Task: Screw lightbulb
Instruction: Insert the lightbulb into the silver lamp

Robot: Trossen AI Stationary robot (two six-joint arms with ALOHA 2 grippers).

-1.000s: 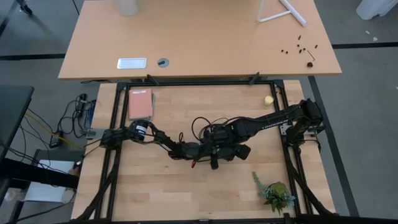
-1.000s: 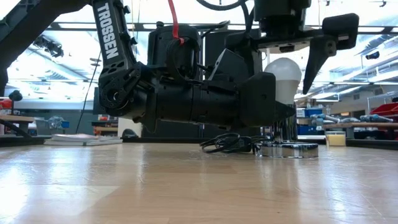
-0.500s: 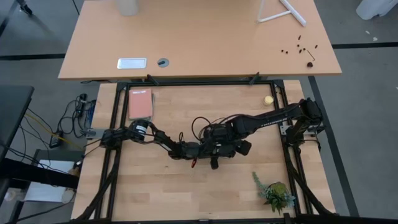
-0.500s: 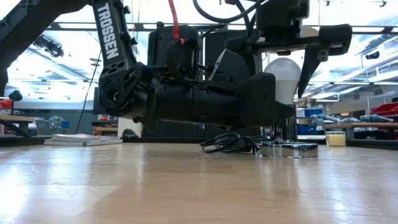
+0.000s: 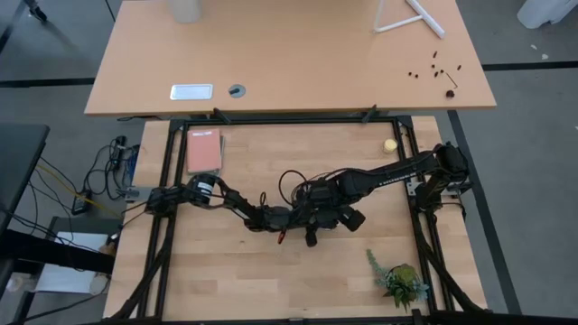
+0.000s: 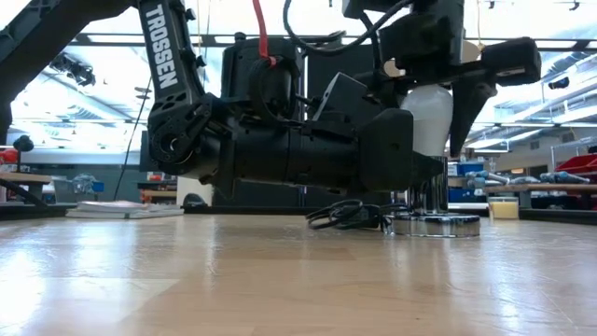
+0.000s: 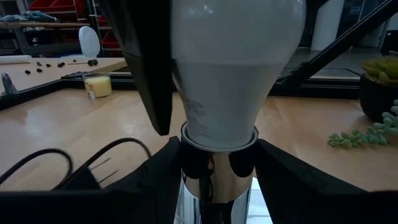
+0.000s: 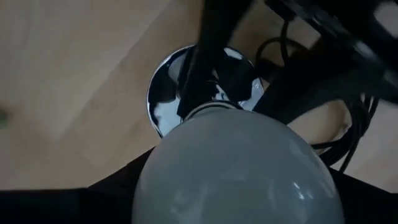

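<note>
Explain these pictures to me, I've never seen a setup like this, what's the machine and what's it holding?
These are two dark robot arms at a wooden table, each ending in a two-finger gripper. One picture looks straight down, one looks level across the tabletop, and two come from cameras on the arms' wrists.

At the middle of the table a white pear-shaped lightbulb stands upright in a shiny metal socket stem on a round silver base with a black cord. The left gripper clasps the stem just below the bulb. The right gripper comes from above, its fingers on either side of the bulb.

Also on the table: a pink notebook, a small yellow candle and a green plant sprig.
</note>
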